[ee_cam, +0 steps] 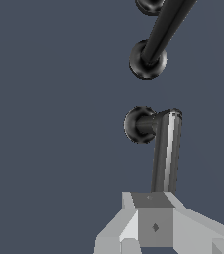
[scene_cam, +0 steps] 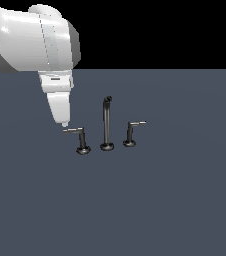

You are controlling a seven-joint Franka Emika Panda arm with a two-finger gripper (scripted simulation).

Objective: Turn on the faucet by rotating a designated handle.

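Note:
The faucet is three dark metal pieces on a grey floor. The tall spout post (scene_cam: 106, 122) stands in the middle. The handle (scene_cam: 75, 131), with the longer silvery lever, stands on the exterior view's left, and its lever points left. My gripper (scene_cam: 64, 124) hangs tip-down right at the lever's free end, fingers together, touching or just above it. In the wrist view the handle's lever (ee_cam: 166, 154) runs from its round base (ee_cam: 139, 125) to my gripper (ee_cam: 153, 225), which covers the lever's end. The spout (ee_cam: 161, 32) shows beyond it.
The smaller handle (scene_cam: 130, 134) stands on the exterior view's right of the spout, its short lever pointing right; only its base edge (ee_cam: 148, 5) shows in the wrist view. The white arm (scene_cam: 30, 40) fills the upper left of the exterior view.

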